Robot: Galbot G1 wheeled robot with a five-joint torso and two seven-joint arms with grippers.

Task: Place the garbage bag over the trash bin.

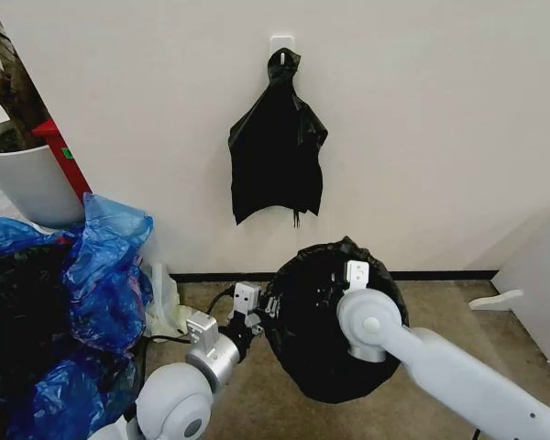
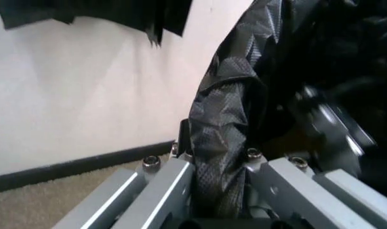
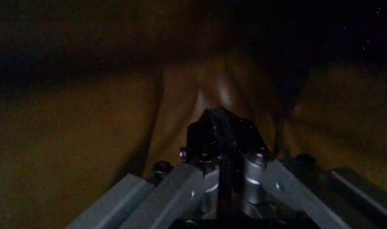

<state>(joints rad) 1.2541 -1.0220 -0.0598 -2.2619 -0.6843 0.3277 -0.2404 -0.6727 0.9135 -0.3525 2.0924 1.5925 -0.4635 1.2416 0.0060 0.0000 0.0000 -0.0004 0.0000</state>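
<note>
The garbage bag is spread open, its wide round mouth facing up, on the carpet by the wall, draped over the trash bin, which is hidden under it. My left gripper is at the bag's left edge; in the left wrist view the left gripper is shut on a fold of the crinkly black garbage bag. My right gripper reaches down inside the bag's open mouth. In the dark right wrist view the right gripper has its fingers pressed together on thin black film, with brownish bag film all around.
A bunch of black bags hangs from a wall hook above the bin. Blue plastic bags are heaped at the left, below a white plant pot. A white cabinet stands at the right. Bare carpet lies in front.
</note>
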